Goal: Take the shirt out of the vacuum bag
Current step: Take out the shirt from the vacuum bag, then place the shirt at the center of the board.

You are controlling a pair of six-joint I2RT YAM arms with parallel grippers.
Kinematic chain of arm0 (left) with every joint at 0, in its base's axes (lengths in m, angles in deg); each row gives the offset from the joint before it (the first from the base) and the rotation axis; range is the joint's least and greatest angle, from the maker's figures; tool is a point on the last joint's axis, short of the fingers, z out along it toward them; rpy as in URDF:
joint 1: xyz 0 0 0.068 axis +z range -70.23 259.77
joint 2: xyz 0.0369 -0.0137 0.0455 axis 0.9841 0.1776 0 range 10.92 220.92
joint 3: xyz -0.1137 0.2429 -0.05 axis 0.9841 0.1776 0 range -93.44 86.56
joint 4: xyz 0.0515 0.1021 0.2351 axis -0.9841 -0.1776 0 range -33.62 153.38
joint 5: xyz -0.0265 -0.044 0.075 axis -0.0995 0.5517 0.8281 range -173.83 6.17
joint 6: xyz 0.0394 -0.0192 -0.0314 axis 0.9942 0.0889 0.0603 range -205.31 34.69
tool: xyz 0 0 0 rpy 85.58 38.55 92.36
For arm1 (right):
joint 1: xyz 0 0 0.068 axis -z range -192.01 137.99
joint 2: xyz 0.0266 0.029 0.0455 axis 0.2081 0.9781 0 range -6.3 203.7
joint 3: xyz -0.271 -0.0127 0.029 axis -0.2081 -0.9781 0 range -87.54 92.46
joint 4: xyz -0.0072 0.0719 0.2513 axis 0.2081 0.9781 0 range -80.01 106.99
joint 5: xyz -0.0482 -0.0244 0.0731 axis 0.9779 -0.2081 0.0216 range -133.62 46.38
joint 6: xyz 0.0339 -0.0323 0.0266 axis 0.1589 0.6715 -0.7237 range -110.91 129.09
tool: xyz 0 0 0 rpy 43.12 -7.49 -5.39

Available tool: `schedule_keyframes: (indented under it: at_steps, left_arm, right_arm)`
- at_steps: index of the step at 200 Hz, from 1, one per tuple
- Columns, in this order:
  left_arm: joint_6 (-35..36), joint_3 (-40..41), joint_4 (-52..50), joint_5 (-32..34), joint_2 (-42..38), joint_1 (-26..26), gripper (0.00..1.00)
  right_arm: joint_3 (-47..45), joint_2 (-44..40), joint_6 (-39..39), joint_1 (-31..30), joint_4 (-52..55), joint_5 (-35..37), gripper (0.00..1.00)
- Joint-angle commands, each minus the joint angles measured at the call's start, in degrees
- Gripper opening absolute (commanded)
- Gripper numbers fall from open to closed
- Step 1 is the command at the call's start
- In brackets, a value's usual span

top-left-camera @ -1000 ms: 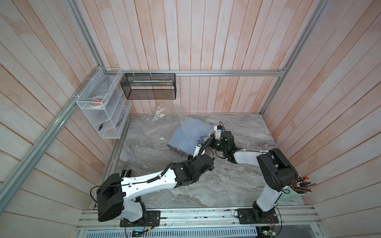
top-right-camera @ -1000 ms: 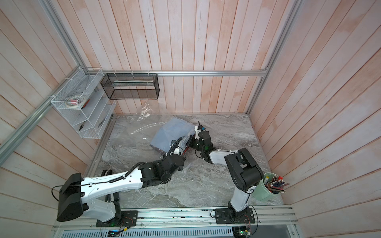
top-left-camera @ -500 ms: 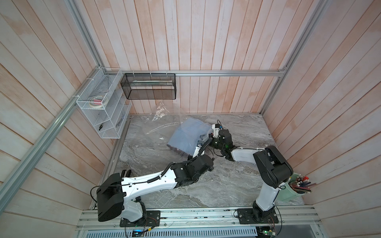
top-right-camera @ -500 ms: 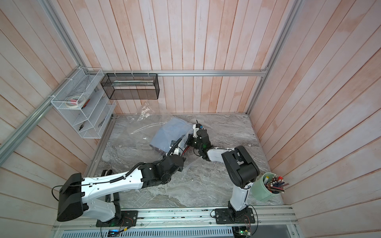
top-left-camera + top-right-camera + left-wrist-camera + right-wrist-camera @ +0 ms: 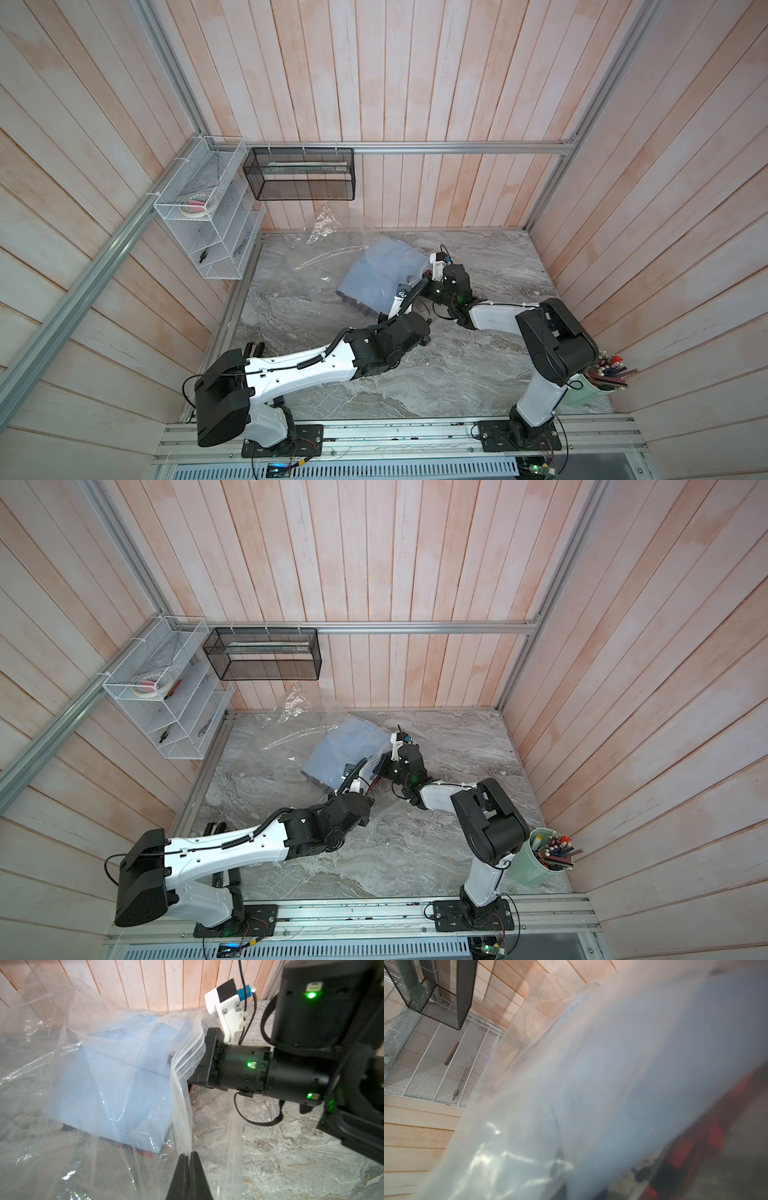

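Marble table (image 5: 270, 1147), vacuum bag (image 5: 182, 1105) shrouding right pincer (image 5: 174, 1059)

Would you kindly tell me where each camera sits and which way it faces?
Top views: high over the front rail, looking down at the table; left arm and right arm show whole.
Left wrist: on the left arm, looking along the shut left hand pinching the bag; right arm shows.
Right wrist: on the right arm, against the bag, facing the wire shelves; no robot part clear.
Shared: all show the blue shirt in the bag.
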Motion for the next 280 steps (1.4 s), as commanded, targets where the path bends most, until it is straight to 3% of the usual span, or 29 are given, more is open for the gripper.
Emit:
schedule_keyframes:
  at_steps: [1,100,158,221,256,280]
  left_arm:
    - [-2.12,0.50,-0.12,0.89,1.28,0.45,0.00]
    - [-3.23,-0.80,-0.93,1.29,1.54,2.33,0.00]
    - [-2.97,-0.06,-0.82,1.43,0.54,3.39,0.00]
    - [-3.30,2.61,-1.56,1.84,-2.19,4.58,0.00]
    - [-3.93,4.47,-2.25,1.99,-3.56,5.26,0.00]
    - [-4.37,5.75,-2.40,1.64,-4.46,5.56,0.00]
  right_arm:
    - [-3.04,-4.77,1.03,-0.27,-1.29,-0.30,0.00]
    - [-14.19,-21.33,4.15,0.43,5.80,-1.81,0.00]
    - [-18.73,-41.04,8.57,1.85,21.06,4.30,0.00]
    - [-11.60,-57.88,12.00,7.17,38.05,8.30,0.00]
    - [-3.23,-59.04,14.37,8.15,42.91,10.80,0.00]
    - [1.25,-57.07,14.96,13.54,43.23,8.91,0.00]
